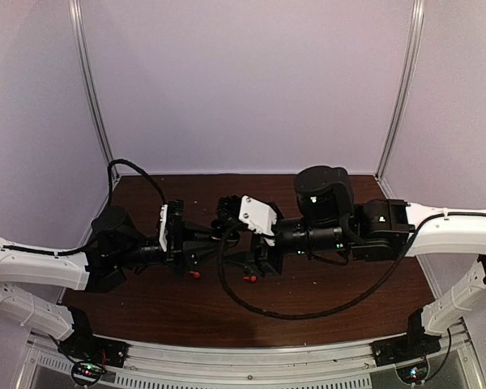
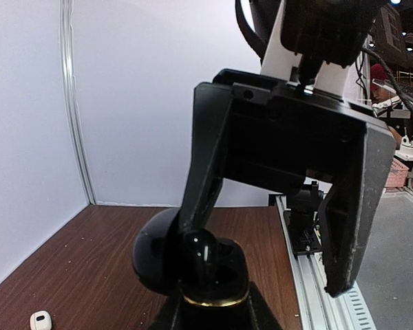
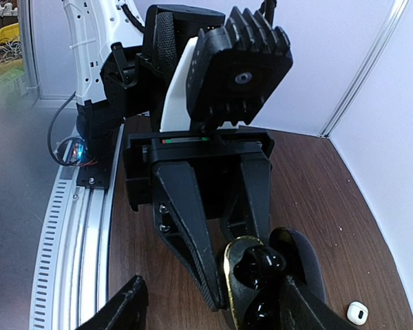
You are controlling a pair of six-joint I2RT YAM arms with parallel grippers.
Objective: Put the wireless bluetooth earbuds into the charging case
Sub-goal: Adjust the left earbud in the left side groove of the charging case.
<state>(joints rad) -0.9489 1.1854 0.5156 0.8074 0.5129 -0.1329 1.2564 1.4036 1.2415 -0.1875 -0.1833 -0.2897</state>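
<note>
Lower centre: black, gold-rimmed charging case (image 2: pixel 208 271), lid open, pinched in my left gripper (image 2: pixel 213 315). Right gripper (image 2: pixel 261 258): jaws wide, holding nothing I can see.

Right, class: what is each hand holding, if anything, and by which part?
The left hand grips the open black charging case by the sides of its base, below the gold rim. The right hand stands open, holding nothing.
</note>
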